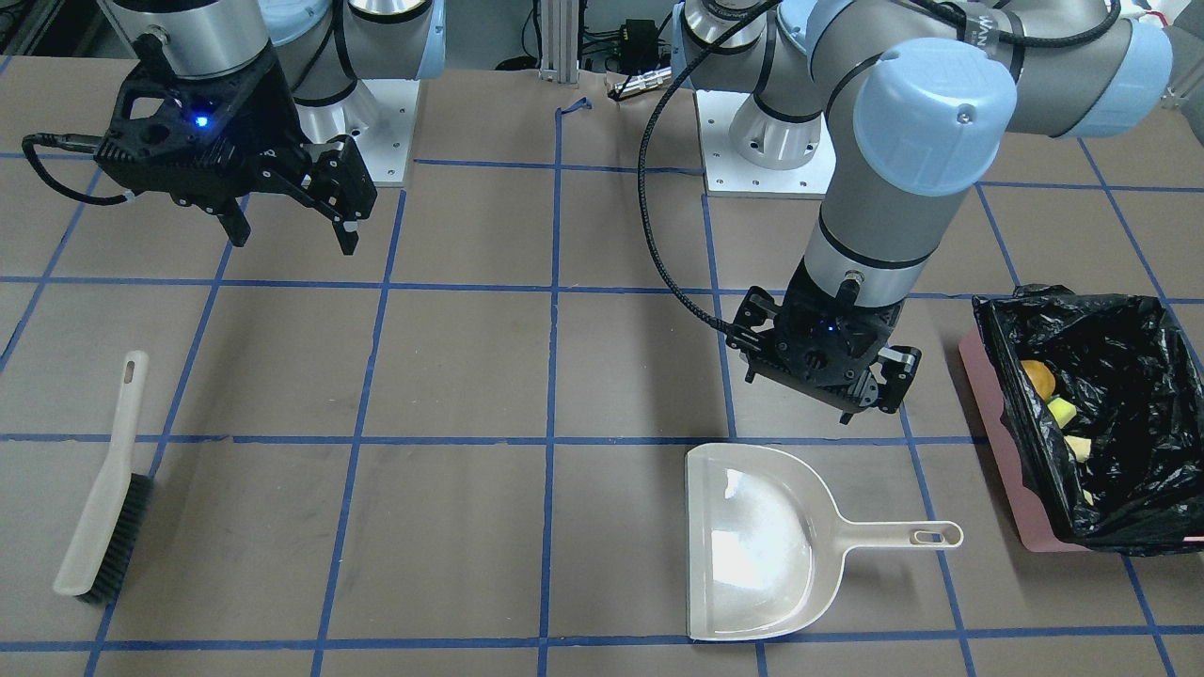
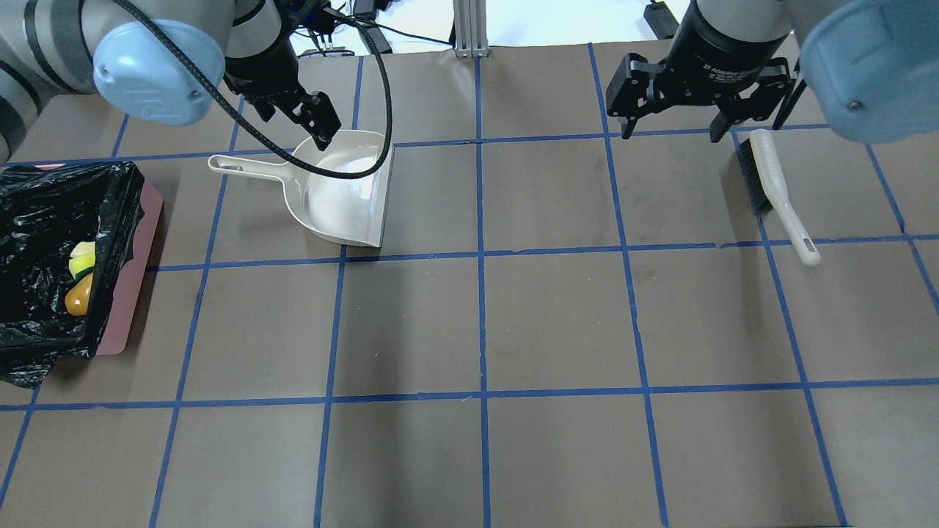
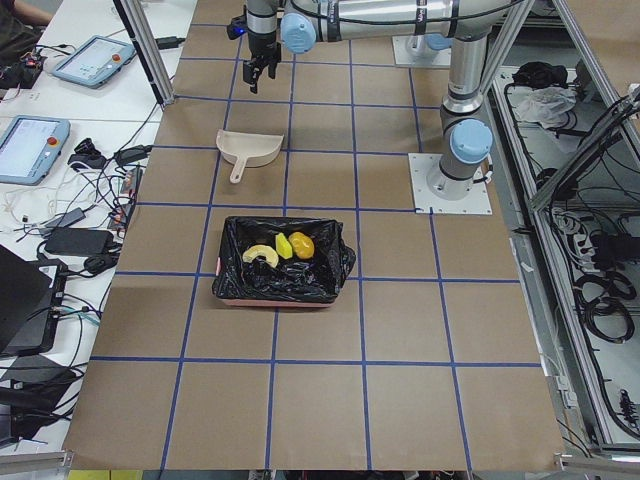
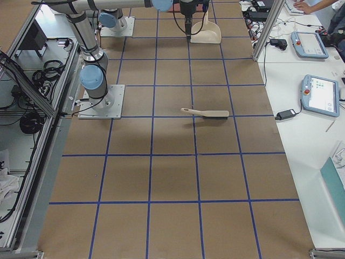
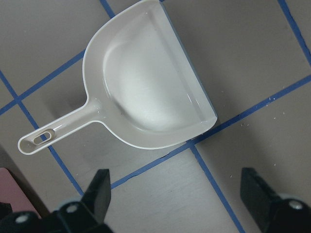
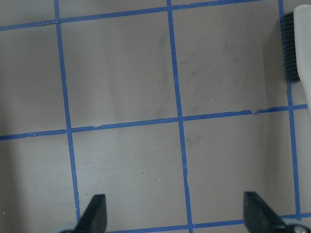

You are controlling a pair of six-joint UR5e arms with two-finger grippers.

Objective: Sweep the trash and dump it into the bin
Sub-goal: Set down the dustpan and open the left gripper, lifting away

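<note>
Trash lies inside the bin (image 1: 1011, 475), a pink container lined with a crinkled black bag (image 1: 1133, 371) at the robot's left end of the surface (image 1: 470, 376). In the side view from the left, the golden-brown potato (image 3: 301, 245), the yellow sponge (image 3: 285, 245) and the curved tan bread piece (image 3: 260, 255) rest close together on the bag.

The beige dustpan (image 1: 762, 545) lies flat on the surface near the bin but apart from it. Its handle points toward the bin and its wide mouth faces away.

The left end effector (image 5: 177, 194) hangs in the air over the dustpan, fingers (image 5: 99, 189) spread wide, gripping nothing and clear of the pan.

At the robot's right end, well apart from the dustpan, the brush (image 1: 103, 498) lies on the surface. Its black bristles are at the end farther from the robot and its pale handle points back toward the robot's side.

The right end effector (image 1: 293, 240) hovers above the surface near the brush, fingers apart and holding nothing. Its wrist camera catches only the bristle end at the edge of the view.
</note>
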